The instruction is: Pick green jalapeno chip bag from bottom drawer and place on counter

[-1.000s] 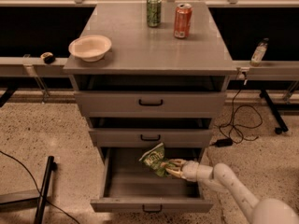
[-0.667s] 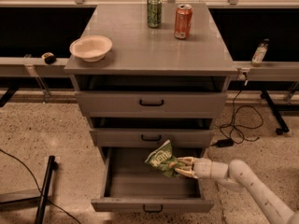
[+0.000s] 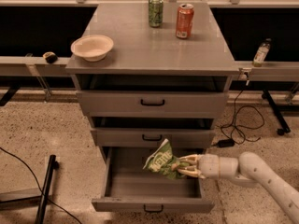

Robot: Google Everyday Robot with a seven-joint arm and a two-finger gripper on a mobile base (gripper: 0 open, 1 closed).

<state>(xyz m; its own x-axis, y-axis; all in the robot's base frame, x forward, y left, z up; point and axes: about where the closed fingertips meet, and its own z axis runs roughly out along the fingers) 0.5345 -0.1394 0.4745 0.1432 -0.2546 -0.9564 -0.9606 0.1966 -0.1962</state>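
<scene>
The end effector [image 3: 189,166], clamped on the chip bag [image 3: 161,161], holds it above the open bottom drawer [image 3: 154,203], at six o'clock from the surface [image 3: 140,36]. Lifted straight up, the bag could snag the middle drawer [image 3: 121,137].

Counter [image 3: 140,45]: plain grey, faint sheen.
Green soda can [image 3: 155,11], far edge: green, pale mottling.
Second can [image 3: 184,21] beside it: orange-red, silver top.
Bowl [image 3: 92,47], front-left corner: cream.
Bottom drawer [image 3: 154,185]: grey, black handle.
Green jalapeno chip bag [image 3: 161,160]: green foil, white lettering (pale edges).
Tool [image 3: 181,166], over the drawer below the counter's front edge, clasping the bag: off-white.
Floor [image 3: 46,125]: speckled beige.
</scene>
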